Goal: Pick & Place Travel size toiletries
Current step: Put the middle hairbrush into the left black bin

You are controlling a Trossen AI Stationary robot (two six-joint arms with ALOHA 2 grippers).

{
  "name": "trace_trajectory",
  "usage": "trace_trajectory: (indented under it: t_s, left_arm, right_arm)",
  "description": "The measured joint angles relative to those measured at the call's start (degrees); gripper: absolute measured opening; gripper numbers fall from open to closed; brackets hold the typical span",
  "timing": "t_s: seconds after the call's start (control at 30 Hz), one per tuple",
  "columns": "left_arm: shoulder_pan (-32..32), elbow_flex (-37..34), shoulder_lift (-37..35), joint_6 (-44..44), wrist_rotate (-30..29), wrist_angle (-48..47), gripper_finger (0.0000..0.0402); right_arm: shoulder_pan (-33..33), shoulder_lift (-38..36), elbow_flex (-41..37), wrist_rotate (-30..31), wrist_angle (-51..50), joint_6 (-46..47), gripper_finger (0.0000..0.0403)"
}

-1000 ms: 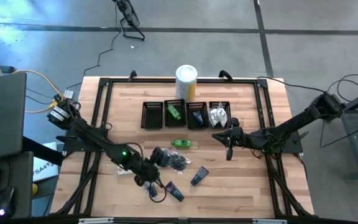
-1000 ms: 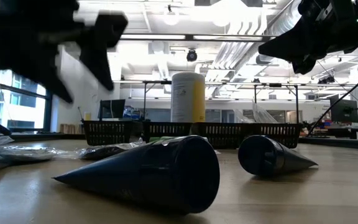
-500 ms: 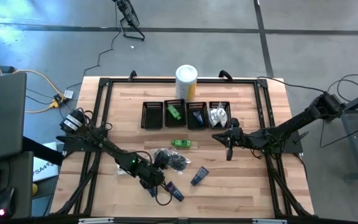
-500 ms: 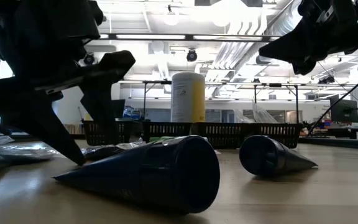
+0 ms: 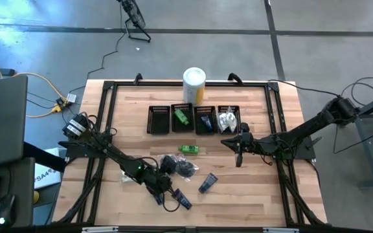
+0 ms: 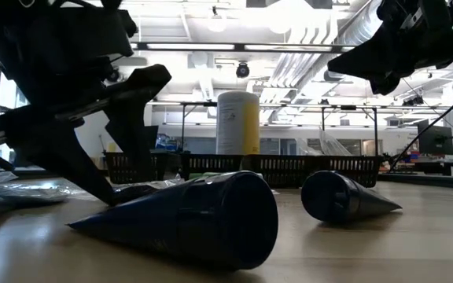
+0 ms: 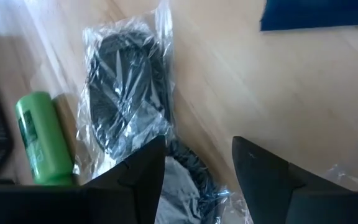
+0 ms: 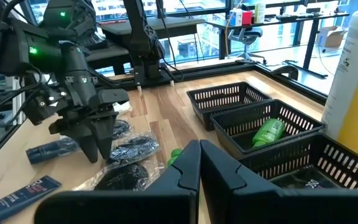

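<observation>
Wooden tabletop (image 5: pixel 251 188) is carrying four mesh bins (image 5: pixel 194 120) in a row, with a canister (image 5: pixel 193 84) behind. Left claw (image 5: pixel 160 189) is hanging low over the bagged black bundles (image 5: pixel 177 166), fingers parted, gripping nothing visible. Blue tubes (image 5: pixel 206 183) are lying nearby; one green packet (image 5: pixel 188 149) is lying before the bins. Right claw (image 5: pixel 237 154) is waiting closed, empty, near the rightmost bin.

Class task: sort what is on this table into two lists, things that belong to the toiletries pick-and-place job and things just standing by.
Job: bagged black bundles, green bottle, dark blue tubes, left gripper.
Standing by: white-and-yellow canister, right gripper.
</observation>
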Motion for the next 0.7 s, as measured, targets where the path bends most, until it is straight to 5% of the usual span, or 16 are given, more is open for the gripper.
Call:
trace_trajectory:
  t_s: [0.47,0.7]
  left_arm:
    - [0.0,0.0,-0.1,-12.2,-2.9,-6.8,0.0179]
    - [0.0,0.0,0.0,-14.3,-1.9,-6.9,0.0099]
  right_arm:
    - [0.0,0.0,0.0,0.0,0.0,0.0,0.0003]
    - [0.0,0.0,0.0,-0.1,0.0,0.0,0.0003]
